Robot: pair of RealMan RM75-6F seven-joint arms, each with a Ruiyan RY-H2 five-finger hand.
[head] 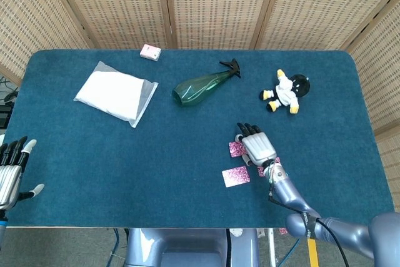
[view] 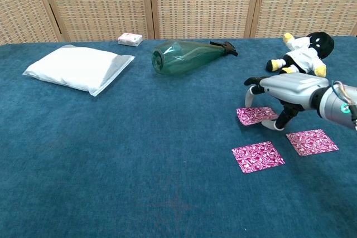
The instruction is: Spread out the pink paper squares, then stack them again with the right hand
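Observation:
Three pink patterned paper squares lie spread near the table's front right. My right hand (head: pixel 257 145) (view: pixel 285 90) arches over the farthest square (head: pixel 235 149) (view: pixel 255 115). Its fingertips sit at the square's left corner and its thumb at the right edge, pinching the square slightly off the cloth. A second square (head: pixel 235 177) (view: pixel 257 156) lies flat nearer the front. The third square (view: pixel 312 141) lies to the right and is mostly hidden by the wrist in the head view. My left hand (head: pixel 11 170) hangs off the table's front left corner, holding nothing, with its fingers apart.
A white plastic bag (head: pixel 115 94) (view: pixel 78 68) lies at the back left. A small pink box (head: pixel 150 52) sits behind it. A green spray bottle (head: pixel 203 84) (view: pixel 187 57) lies on its side mid-table. A plush toy (head: pixel 287 92) (view: pixel 301 54) sits just behind my right hand.

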